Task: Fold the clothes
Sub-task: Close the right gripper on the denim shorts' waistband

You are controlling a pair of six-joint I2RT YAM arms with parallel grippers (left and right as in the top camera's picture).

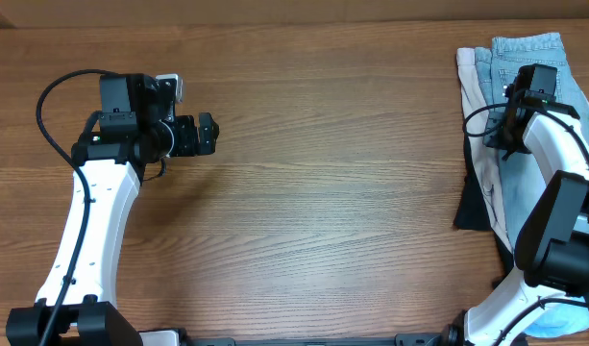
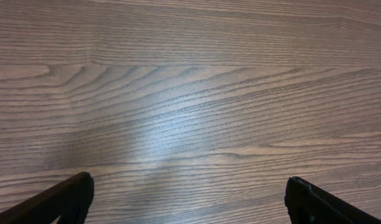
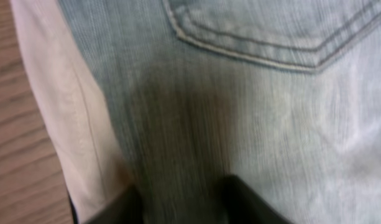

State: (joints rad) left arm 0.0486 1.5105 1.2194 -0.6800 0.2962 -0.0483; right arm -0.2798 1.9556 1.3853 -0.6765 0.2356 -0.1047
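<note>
The clothes lie piled at the table's right edge. On top are light-blue denim shorts (image 1: 529, 48), over beige shorts (image 1: 478, 144) and a black garment (image 1: 472, 207). My right gripper (image 1: 527, 94) points down onto the denim. In the right wrist view its jaws (image 3: 181, 196) are pressed into the denim shorts (image 3: 271, 112) just below a back pocket, still closing on the denim between them. The beige shorts (image 3: 59, 112) show at the left. My left gripper (image 1: 211, 134) hangs wide open over bare wood at the far left, and nothing lies between its fingertips (image 2: 187, 193).
A pale-blue garment (image 1: 563, 319) peeks out by the right arm's base. The wooden table (image 1: 332, 173) stretches bare between the two arms. The pile lies close to the table's right and far edges.
</note>
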